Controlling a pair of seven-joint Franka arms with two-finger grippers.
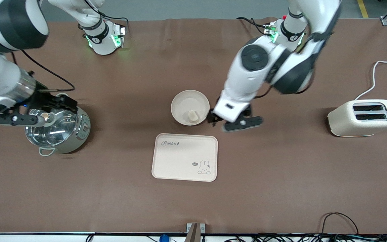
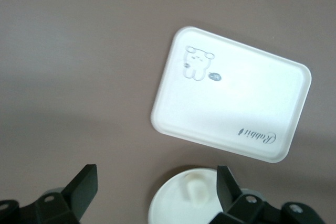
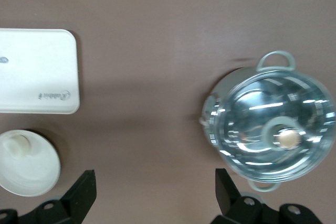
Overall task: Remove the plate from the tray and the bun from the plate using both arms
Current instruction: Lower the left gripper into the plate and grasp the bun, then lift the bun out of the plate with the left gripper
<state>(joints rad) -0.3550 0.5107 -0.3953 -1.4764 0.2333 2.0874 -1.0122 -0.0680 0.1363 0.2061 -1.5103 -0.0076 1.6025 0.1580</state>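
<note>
**Bun sitting in the plate, both grippers empty**

Lying on the brown desk (image 1: pixel 281 188): the plate (image 1: pixel 190 107), round, shallow, plain cream-beige with a raised rim, just beside the rabbit tray (image 1: pixel 184 157) and farther from the front camera than it. Resting inside the plate, toward the rim closest to the tray: the bun (image 1: pixel 193 116), a small pale oblong lump, far smaller than the plate.

Reaching down from its base with the forearm sloping toward the plate: the left arm, holding the left gripper (image 1: pixel 213 118) high above the desk, in the front view just beside the plate's rim on the toaster (image 1: pixel 363 117) side. Jaws spread wide in the left wrist view, holding nothing, with the plate's edge and the bun showing between the fingers (image 2: pixel 84 184).

Stretching toward the right arm's end of the desk, well apart from the plate: the right arm, hanging the right gripper (image 1: pixel 40 112) over the lidded steel pot (image 1: pixel 59 129). Jaws spread there too, gripping nothing, the pot's glass lid and its knob (image 3: pixel 287 138) lying below.
</note>
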